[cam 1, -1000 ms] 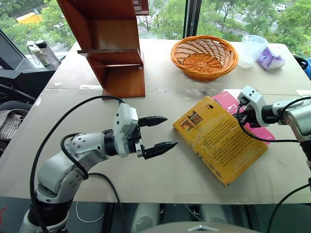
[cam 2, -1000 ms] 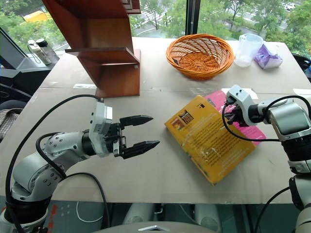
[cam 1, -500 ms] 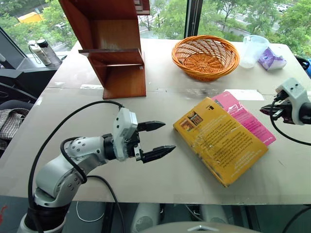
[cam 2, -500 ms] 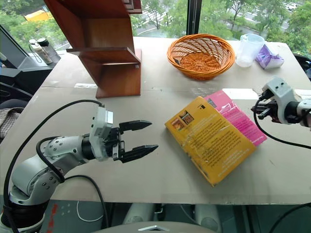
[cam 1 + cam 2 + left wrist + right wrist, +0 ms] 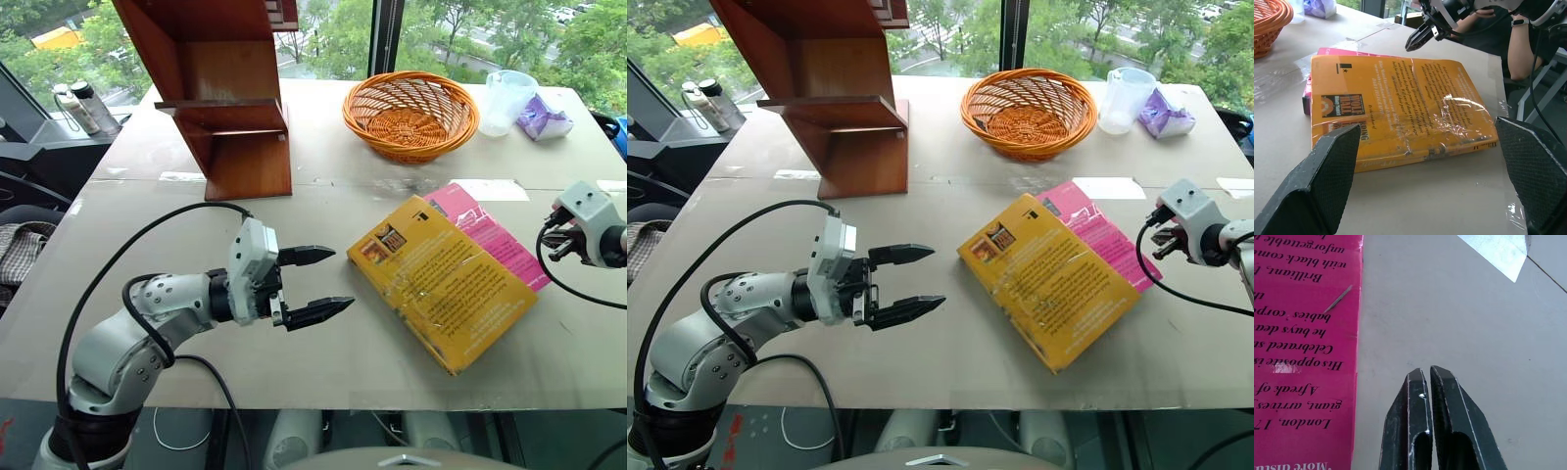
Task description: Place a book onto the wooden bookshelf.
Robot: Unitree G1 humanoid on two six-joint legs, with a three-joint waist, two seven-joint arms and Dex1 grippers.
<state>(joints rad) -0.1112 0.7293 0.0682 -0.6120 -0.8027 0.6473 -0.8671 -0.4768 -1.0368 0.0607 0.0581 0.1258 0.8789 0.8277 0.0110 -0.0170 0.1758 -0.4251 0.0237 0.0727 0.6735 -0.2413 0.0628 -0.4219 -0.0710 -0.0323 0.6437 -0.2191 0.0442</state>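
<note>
The book [image 5: 446, 289], yellow-orange and glossy, lies flat on the table partly over a bright pink book [image 5: 495, 235]. The wooden bookshelf [image 5: 220, 93] stands at the back left of the table. My left gripper [image 5: 321, 284] hovers open just left of the yellow book, its fingers spread and pointing at the book's near edge [image 5: 1400, 152]. My right gripper [image 5: 1163, 243] is shut and empty at the table's right side, just right of the pink book [image 5: 1303, 347].
An orange wicker basket [image 5: 411, 115] sits at the back centre. A clear plastic cup [image 5: 509, 101] and a purple bag [image 5: 545, 119] stand at the back right. Bottles [image 5: 80, 106] sit beyond the table's left edge. A person's arms show beyond the right side.
My right gripper has drawn away from the books to the right, leaving the pink book's edge. The left gripper has held its place, still open.
</note>
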